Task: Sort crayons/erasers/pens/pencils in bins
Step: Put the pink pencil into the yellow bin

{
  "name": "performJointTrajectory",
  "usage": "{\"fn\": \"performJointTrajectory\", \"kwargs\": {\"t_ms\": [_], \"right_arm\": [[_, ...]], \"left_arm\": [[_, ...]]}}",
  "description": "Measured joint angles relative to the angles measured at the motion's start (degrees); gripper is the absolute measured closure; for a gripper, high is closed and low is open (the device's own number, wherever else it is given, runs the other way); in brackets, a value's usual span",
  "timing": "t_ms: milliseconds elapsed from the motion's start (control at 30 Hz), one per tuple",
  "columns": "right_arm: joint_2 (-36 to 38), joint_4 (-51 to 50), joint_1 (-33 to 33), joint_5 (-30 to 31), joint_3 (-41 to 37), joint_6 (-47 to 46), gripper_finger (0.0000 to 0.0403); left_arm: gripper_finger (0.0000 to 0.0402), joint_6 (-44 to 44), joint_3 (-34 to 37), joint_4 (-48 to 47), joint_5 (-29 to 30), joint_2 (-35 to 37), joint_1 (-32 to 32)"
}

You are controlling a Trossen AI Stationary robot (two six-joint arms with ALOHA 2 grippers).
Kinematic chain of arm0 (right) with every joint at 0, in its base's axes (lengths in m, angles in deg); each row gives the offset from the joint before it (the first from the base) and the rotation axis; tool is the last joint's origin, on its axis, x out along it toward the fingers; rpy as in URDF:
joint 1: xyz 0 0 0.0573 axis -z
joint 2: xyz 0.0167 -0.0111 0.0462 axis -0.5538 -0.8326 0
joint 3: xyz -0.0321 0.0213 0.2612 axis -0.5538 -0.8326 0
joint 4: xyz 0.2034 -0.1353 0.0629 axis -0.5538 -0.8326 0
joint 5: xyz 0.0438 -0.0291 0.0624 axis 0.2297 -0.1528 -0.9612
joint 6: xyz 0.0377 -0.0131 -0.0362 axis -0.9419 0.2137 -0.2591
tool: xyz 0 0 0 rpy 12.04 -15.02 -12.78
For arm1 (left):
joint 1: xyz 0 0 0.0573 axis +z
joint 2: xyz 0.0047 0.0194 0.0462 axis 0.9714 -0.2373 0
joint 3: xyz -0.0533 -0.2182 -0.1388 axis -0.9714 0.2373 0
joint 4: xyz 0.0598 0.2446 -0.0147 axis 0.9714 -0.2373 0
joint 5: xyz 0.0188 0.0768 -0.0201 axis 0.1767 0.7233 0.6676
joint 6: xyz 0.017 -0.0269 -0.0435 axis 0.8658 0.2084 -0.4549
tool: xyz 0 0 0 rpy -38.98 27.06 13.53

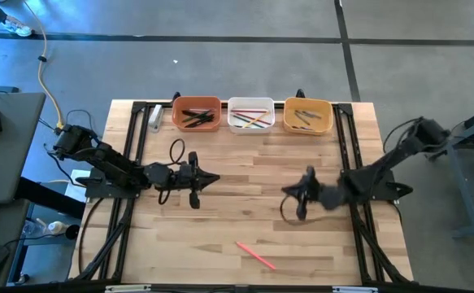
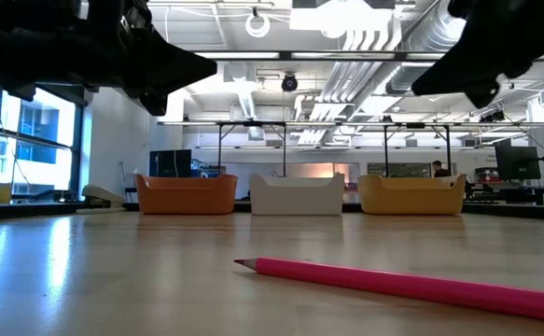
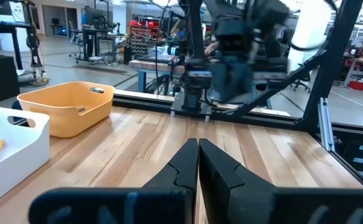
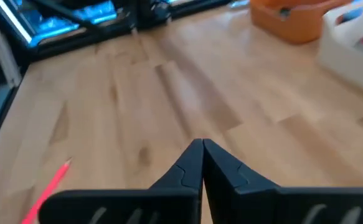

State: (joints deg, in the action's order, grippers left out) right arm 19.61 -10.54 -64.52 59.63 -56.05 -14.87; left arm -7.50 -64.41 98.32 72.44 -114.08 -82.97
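A pink pencil (image 1: 255, 254) lies flat on the table near its front edge; it also shows in the low view (image 2: 411, 286) and the right wrist view (image 4: 47, 188). Three bins stand in a row at the far edge: terracotta-orange (image 1: 196, 113), white (image 1: 250, 114) and yellow-orange (image 1: 307, 115), each holding several sticks. My left gripper (image 1: 215, 178) is shut and empty at the table's middle left, above the wood (image 3: 198, 147). My right gripper (image 1: 285, 192) is shut and empty at the middle right (image 4: 202, 147), farther back than the pencil.
Black frame rails (image 1: 139, 138) run along the table's left, right and far sides. A small white object (image 1: 155, 120) lies left of the terracotta bin. A black cable loop (image 1: 176, 150) lies near my left arm. Bare wood lies between the grippers and around the pencil.
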Motion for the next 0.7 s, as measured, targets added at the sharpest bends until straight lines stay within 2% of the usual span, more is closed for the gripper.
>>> {"fn": "performJointTrajectory", "kwargs": {"t_ms": [100,233,433,700], "right_arm": [[-7.54,-2.70,-4.86,2.16,4.99,-5.40,0.0403],[-18.06,-6.54,-8.73,1.01,13.06,-11.72,0.0403],[-31.95,-10.97,-12.79,-5.16,24.84,-21.56,0.0403],[-45.41,-26.04,-15.01,-14.91,40.08,-30.98,0.0402]], "left_arm": [[0.0399,0.13,0.00,0.08,0.00,0.00,0.00],[0.0399,0.13,0.00,0.15,0.00,0.00,-0.02],[0.0399,0.18,0.00,0.15,0.00,0.00,-0.01],[0.0399,-0.23,0.00,0.15,-0.02,0.00,-0.02]]}}
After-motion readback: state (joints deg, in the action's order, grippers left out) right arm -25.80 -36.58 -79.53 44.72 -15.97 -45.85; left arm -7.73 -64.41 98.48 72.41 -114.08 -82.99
